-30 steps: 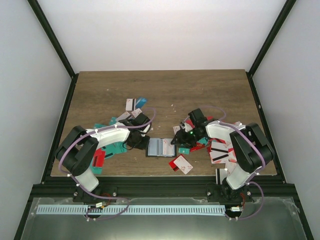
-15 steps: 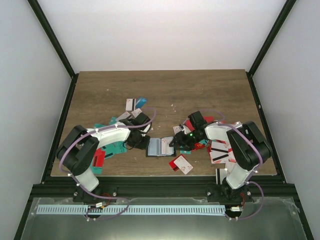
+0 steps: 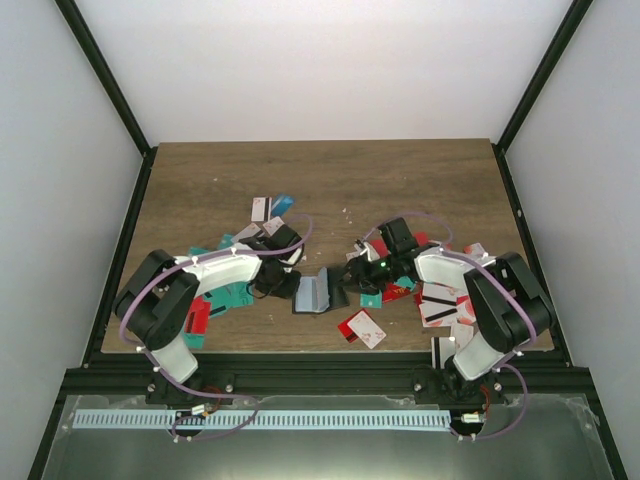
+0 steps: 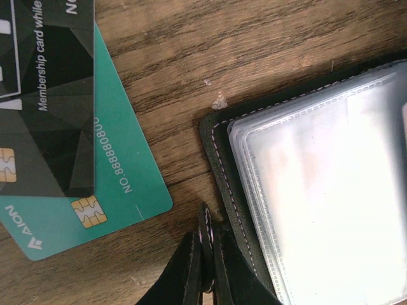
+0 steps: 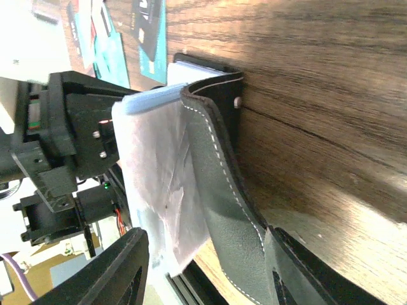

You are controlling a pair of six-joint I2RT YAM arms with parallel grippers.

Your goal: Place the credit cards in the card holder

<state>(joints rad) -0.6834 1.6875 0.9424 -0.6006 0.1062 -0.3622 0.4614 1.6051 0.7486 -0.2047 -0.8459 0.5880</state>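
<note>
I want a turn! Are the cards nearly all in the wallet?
No. Done: at least one card filed. In hand: left gripper rests shut and empty at the edge of the black folding card holder; right gripper, open, straddles its raised flap. Left: coloured plastic cards scattered across the wooden table.

**Wood, walls and frame**

We see a brown wood-grain surface (image 3: 400, 180) boxed in by white walls (image 3: 320, 60) and black frame posts (image 3: 105, 95). Along its near edge runs a black rail (image 3: 320, 373), then a grey metal ledge (image 3: 530, 440) carrying a pale slotted strip (image 3: 300, 419).
</note>
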